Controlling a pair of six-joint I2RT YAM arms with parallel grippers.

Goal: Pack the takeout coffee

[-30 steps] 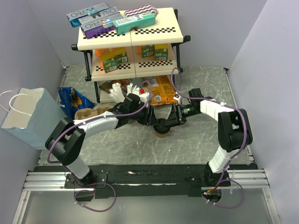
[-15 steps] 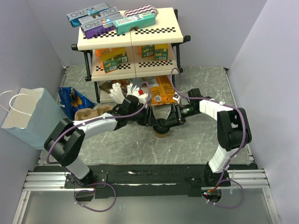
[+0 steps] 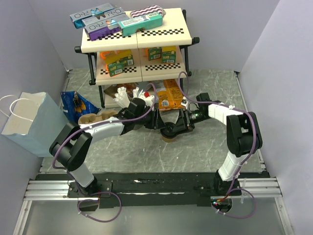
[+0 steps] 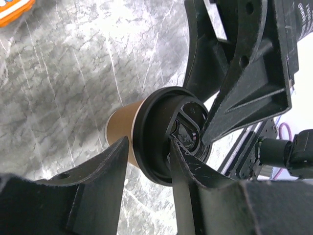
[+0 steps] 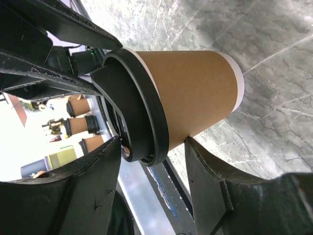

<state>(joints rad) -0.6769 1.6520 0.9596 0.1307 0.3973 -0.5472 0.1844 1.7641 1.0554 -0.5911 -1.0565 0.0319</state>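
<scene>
Upright on the table [image 3: 210,147], the coffee cup [image 5: 195,93] sits clasped in my right gripper [image 5: 151,142]. My left gripper [image 4: 149,147] straddles the lid [image 4: 154,115] rim, grip uncertain. I'd seat it evenly, squeezing lightly.

You have a tan brown cup [image 5: 195,88] with a white band at its foot and a black lid [image 5: 139,115]. Both the left gripper [image 4: 146,156] and the right gripper [image 5: 151,142] are black. The table [image 3: 210,147] is grey with thin white streaks, like marble. Your shelf [image 3: 173,22] is cream with black-and-white checks along its edges. The paper bag [image 3: 32,122] is pale blue, and the cable [image 4: 283,131] is purple.
</scene>
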